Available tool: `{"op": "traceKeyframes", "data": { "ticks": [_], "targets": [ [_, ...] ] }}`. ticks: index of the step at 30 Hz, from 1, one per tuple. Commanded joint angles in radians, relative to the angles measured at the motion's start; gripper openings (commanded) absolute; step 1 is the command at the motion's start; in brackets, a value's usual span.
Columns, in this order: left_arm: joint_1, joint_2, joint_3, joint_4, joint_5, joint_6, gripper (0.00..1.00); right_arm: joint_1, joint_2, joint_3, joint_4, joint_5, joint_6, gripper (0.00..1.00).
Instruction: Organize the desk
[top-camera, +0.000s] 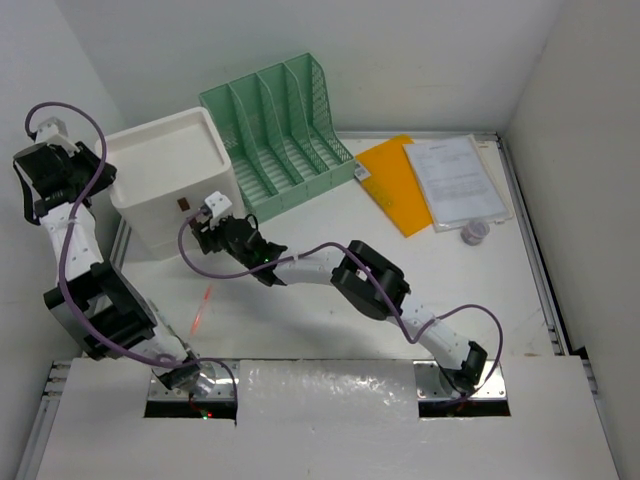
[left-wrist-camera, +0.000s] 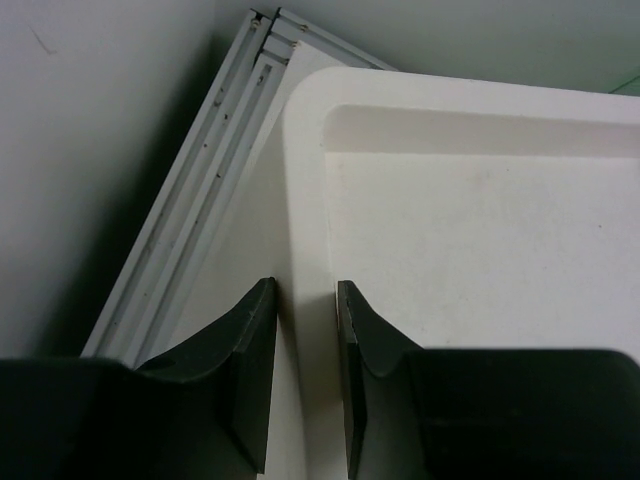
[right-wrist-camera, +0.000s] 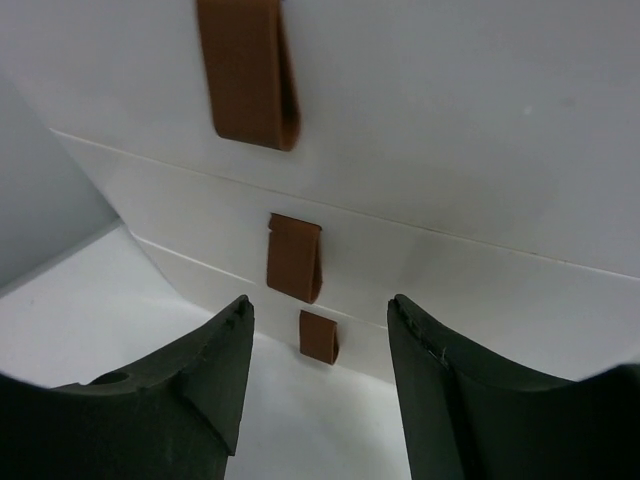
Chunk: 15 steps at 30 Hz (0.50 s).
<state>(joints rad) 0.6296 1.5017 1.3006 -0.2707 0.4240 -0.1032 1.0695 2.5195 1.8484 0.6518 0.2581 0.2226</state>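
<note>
The desk (top-camera: 300, 320) is a white tabletop with silver rails. A white drawer box (top-camera: 165, 165) stands at its back left. My left gripper (top-camera: 100, 160) is at the box's left top edge. In the left wrist view my left gripper (left-wrist-camera: 305, 290) is shut on the box's rim (left-wrist-camera: 305, 200), one finger outside it and one inside. My right gripper (top-camera: 205, 238) is in front of the box. In the right wrist view my right gripper (right-wrist-camera: 318, 305) is open and empty, facing the drawer fronts (right-wrist-camera: 450, 130) and their brown pull tabs (right-wrist-camera: 294, 257), a little short of them.
A green file organizer (top-camera: 275, 130) stands right of the box. An orange folder (top-camera: 393, 185) and a stack of papers (top-camera: 455, 180) lie at the back right, with a small roll (top-camera: 474, 232) beside them. The desk's silver rails (left-wrist-camera: 190, 200) run by the left wall.
</note>
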Motion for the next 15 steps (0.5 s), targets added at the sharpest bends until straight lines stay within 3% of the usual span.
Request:
{"op": "traceKeyframes", "data": {
  "ticks": [1,8,15],
  "targets": [
    [-0.033,-0.035,-0.063,-0.269,0.269,-0.089,0.00,-0.003,-0.070,-0.018,0.062,0.015,0.046,0.55],
    [-0.030,-0.132,-0.201,-0.179,0.205,-0.167,0.00,0.010,-0.033,0.032,0.091,0.101,0.077,0.51],
    [0.019,-0.201,-0.276,-0.176,0.182,-0.242,0.00,0.056,-0.013,0.086,0.146,0.254,0.001,0.48]
  ]
}}
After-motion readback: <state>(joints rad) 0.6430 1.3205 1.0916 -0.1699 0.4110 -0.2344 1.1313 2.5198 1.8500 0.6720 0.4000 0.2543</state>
